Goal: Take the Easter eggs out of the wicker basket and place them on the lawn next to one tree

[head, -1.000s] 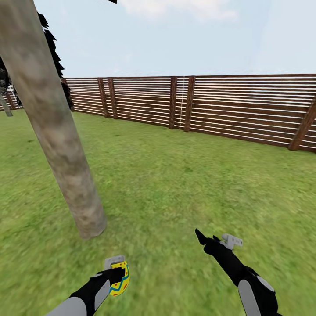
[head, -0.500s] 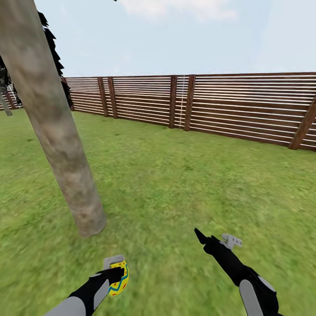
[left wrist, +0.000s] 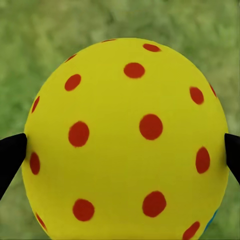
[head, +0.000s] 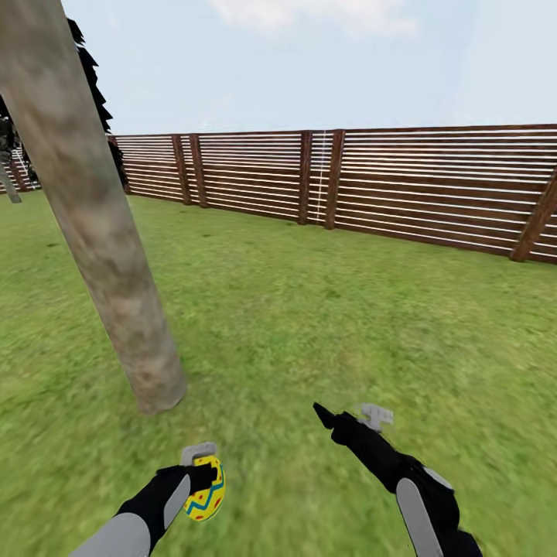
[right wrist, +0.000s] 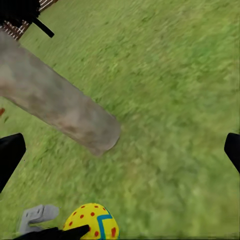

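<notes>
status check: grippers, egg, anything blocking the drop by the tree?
Left gripper shut on Easter egg. Right gripper open, holding nothing. Tree trunk close ahead; lawn between looks bare.

Left pincer (head: 203, 481) low, its 2 fingers clamped on Easter egg (head: 206, 489), near the tree (head: 93, 216) base. Right pincer (head: 346, 422) raised farther from the tree, fingers spread wide, nothing between.

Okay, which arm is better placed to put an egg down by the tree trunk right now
Left. The left gripper is clamped on an Easter egg and hangs over the lawn just short of the tree base. The right gripper holds nothing, fingers spread, farther from the trunk.
</notes>
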